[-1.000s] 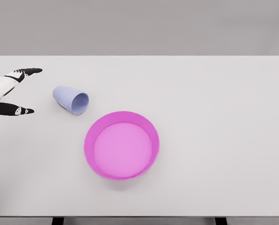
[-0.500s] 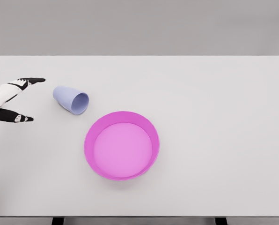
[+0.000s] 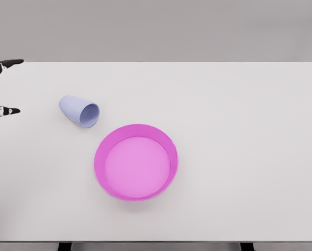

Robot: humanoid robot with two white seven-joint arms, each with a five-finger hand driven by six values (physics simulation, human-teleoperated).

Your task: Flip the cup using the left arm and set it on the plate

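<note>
Lilac cup [image 3: 79, 111] lies on its side on the table [image 3: 240, 130], mouth turned toward the pink plate [image 3: 136, 162] just beside it, not touching. Your left hand [image 3: 0, 86] shows only at the far-left edge, fingers [image 3: 4, 111] spread wide, holding nothing, well apart from the cup. Bring it in around the closed end, then tip it upright
</note>
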